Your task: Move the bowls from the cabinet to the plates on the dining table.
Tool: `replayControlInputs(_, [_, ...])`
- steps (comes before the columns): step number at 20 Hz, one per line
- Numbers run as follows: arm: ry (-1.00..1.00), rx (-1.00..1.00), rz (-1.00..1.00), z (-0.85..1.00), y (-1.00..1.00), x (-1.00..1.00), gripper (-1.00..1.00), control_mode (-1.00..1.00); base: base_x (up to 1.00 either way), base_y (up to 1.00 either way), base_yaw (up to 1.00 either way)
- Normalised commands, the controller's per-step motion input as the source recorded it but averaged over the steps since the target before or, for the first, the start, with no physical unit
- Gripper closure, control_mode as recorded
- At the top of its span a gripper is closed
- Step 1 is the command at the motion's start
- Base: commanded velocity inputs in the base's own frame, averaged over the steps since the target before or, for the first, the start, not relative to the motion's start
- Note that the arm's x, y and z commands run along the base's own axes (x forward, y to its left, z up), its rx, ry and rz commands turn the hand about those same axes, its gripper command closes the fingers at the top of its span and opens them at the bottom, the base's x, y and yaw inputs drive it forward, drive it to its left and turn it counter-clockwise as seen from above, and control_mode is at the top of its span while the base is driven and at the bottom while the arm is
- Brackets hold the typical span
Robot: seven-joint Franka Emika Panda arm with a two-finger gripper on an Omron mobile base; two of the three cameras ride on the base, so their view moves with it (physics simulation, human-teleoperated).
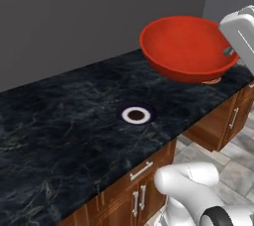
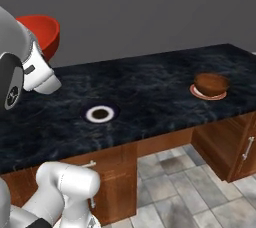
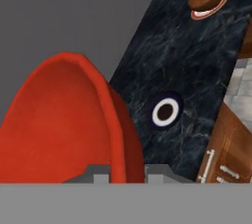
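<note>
Red bowl (image 3: 69,120) seemingly between pincer (image 3: 127,171) tips

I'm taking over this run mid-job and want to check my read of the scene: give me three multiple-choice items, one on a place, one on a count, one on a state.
1. Where is the dark brown wood-like bowl?
A. On the orange-red-rimmed plate on the black marbled dining table
B. On the dark navy plate
C. On the floor

2. How many plates on the table have no bowl on them?
A. None
B. One
C. Two

3. What is the state of the glossy red bowl?
A. Resting on the table
B. Upside down on a plate
C. Held off the table, gripper shut on its rim

Answers:
1 A, the right base view shows the brown bowl seated on the rimmed plate.
2 B, the dark navy plate lies bare.
3 C, the hand view shows the rim between the fingertips and the bowl above the tabletop.
</note>
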Motion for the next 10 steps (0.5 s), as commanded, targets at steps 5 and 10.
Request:
replayControlInputs(5, [0.0,0.0,0.0,0.0,0.0,0.0,1.0,1.0,0.12,-0.57,0.02])
replayControlInputs(10, [0.0,0.0,0.0,0.0,0.0,0.0,1.0,1.0,0.13,-0.62,0.0])
